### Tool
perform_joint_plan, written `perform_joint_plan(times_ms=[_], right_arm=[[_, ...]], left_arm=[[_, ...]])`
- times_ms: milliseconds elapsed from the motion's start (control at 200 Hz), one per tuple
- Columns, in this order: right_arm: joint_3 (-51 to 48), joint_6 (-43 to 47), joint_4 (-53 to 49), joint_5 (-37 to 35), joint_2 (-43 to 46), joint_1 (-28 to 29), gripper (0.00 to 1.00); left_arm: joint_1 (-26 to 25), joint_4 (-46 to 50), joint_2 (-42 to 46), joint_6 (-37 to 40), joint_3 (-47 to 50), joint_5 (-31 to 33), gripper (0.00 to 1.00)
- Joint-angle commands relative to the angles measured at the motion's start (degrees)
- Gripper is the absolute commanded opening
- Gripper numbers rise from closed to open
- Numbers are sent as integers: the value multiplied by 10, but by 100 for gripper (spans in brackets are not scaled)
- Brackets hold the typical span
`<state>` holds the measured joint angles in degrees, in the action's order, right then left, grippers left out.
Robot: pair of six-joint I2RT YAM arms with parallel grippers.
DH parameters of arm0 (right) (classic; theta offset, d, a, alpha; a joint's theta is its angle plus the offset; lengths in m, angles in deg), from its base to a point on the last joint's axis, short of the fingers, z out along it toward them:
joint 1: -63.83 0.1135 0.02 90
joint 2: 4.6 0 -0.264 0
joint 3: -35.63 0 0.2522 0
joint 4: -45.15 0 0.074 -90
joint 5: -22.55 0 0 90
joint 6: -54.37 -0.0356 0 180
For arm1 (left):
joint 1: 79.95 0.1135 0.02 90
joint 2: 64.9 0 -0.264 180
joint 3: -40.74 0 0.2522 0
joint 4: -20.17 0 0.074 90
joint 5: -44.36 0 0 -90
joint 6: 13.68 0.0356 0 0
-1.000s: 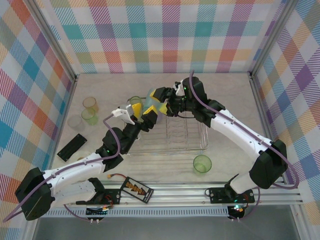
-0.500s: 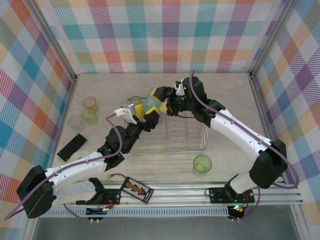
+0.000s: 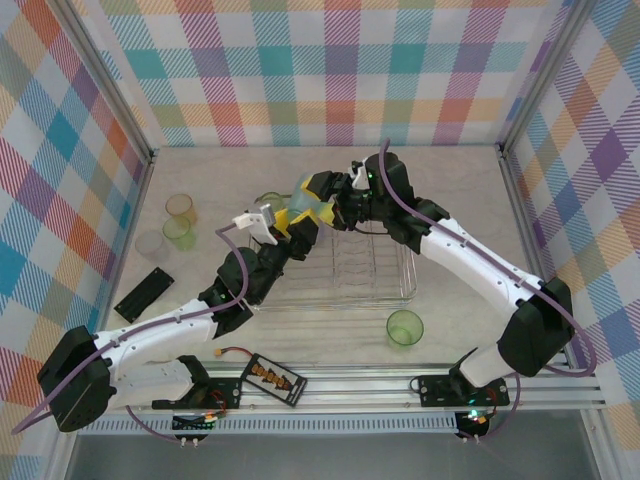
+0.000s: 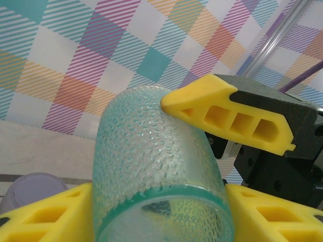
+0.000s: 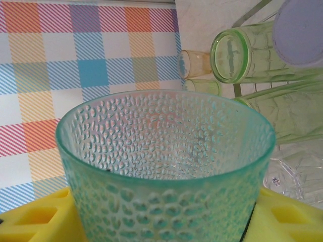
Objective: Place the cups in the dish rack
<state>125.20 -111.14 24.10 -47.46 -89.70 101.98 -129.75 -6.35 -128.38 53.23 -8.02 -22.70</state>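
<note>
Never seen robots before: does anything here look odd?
One thing: the teal cup hangs in mid-air over the far left corner of the dish rack, between the left claw and right claw at once.

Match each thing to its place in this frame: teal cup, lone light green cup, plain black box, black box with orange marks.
Things:
1. teal cup
2. lone light green cup
3. plain black box
4. black box with orange marks

Places:
A. on the table, left of the dish rack
B. at the table's near edge, between the two arm bases
C. between the fingers of the left gripper and the right gripper
D. on the table, off the rack's near right corner

Pairs: 1-C, 2-D, 3-A, 4-B
</note>
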Motion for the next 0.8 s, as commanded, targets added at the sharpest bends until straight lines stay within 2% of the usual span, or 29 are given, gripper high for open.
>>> perform_joint_plan(times_ms=[0, 275, 570, 610, 795], right_arm=[[0, 1, 15, 26, -4, 4, 61], [34, 52, -32, 46, -10, 4, 77], [16, 82, -73, 3, 17, 2, 94], [13, 86, -75, -3, 20, 2, 100], [19, 126, -118, -27, 25, -2, 99]], left_arm=[[-6, 18, 4, -4, -28, 7, 54], [-6, 44, 10, 23, -43, -10, 45], [-7, 54, 22, 35, -38, -8, 42], [-7, 56, 25, 37, -37, -8, 41], [-7, 92, 41, 44, -45, -1, 40]])
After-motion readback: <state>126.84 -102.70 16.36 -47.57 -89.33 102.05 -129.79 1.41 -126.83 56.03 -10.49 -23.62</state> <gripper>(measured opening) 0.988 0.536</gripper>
